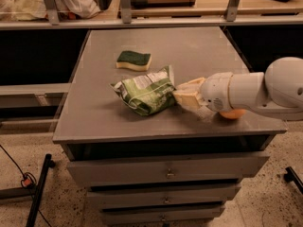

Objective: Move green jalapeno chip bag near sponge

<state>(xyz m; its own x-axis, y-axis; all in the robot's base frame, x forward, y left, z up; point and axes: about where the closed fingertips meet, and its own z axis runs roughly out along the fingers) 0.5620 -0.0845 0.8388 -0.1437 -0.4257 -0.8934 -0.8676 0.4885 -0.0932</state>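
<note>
The robot's two-finger gripper with tan tips (182, 94) is low over the table, in front of the sponge and off to its right. It is pinched shut on the right edge of the green jalapeno chip bag (144, 96), a crinkly green and white foil bag. The fat white arm (251, 91) reaches in behind it from the right.

The bag lies in front of the small sponge with the dark green top and pale yellow bottom (134, 59). They are near but not touching, and some bare table shows between them.

I think the bag is very light and puffy. The foil looks slippery and bends easily, so it may flop or slide out. The chips inside can break, so a soft squeeze is best. The flat sealed edge is a good place to hold, and that is where the gripper has it now.

The flat grey table top (199, 46) has lots of open room beyond the sponge and to its right. The left edge is not far from the sponge, so a hard push that way could send it off. A round orange fruit (232, 114) sits far to the right of the sponge, half hidden under the arm, close to the front edge above the grey drawers (165, 171).
</note>
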